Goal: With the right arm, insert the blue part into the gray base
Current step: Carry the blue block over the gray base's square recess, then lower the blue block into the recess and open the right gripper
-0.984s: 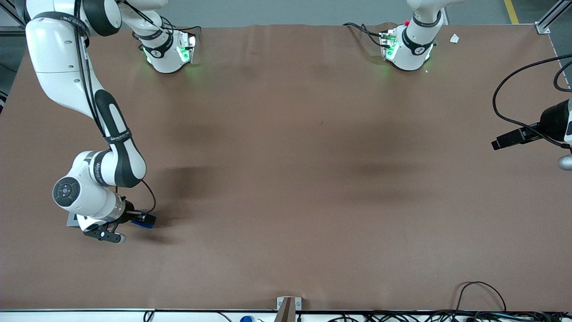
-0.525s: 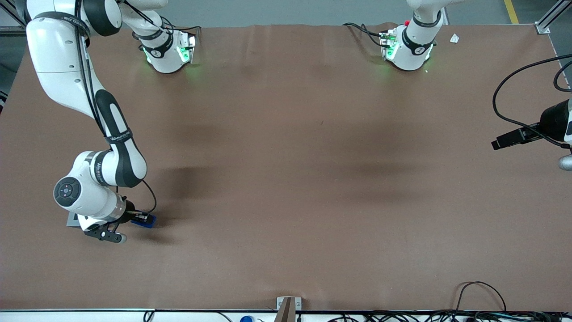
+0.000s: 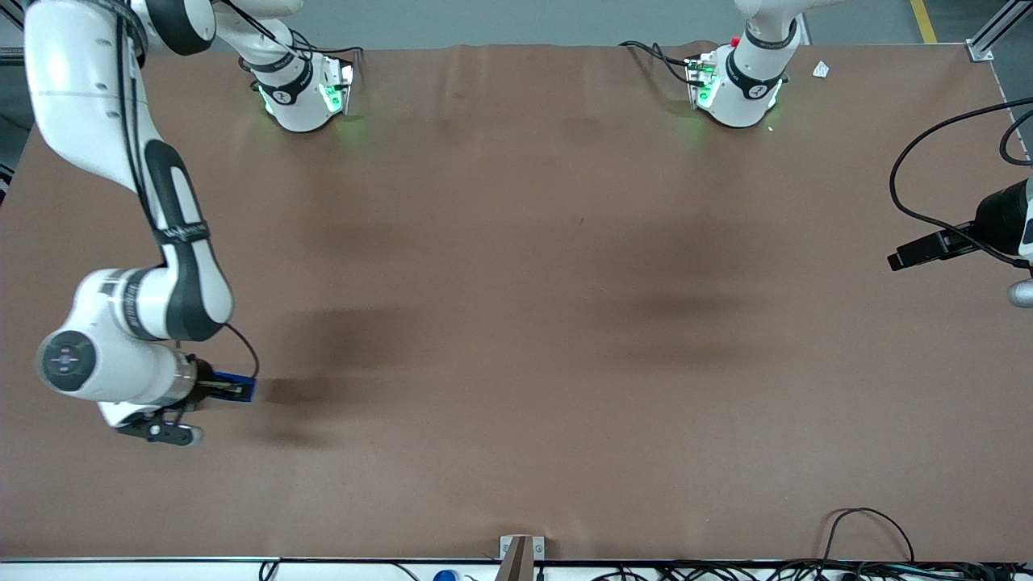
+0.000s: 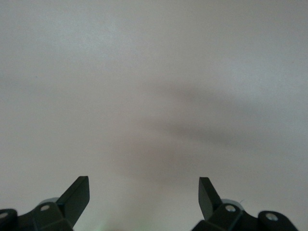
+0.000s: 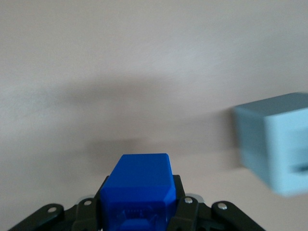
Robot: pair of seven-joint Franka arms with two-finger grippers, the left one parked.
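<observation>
Blue part sits clamped between the gripper fingers, lifted off the table for carrying to the gray base nearby.

Blue part: smooth plastic, saturated colour, slight sheen on its faces, edges look moulded. Clamped in the gripper; fingers are matt black with small bright metal screws. Gray base: pale plastic, matt, flat even faces. Right arm: glossy white shell, black bands at the joints, thin black rubbery cable. Table: brown matt covering, looks like cloth or paper, faint creases near the arm bases.
</observation>
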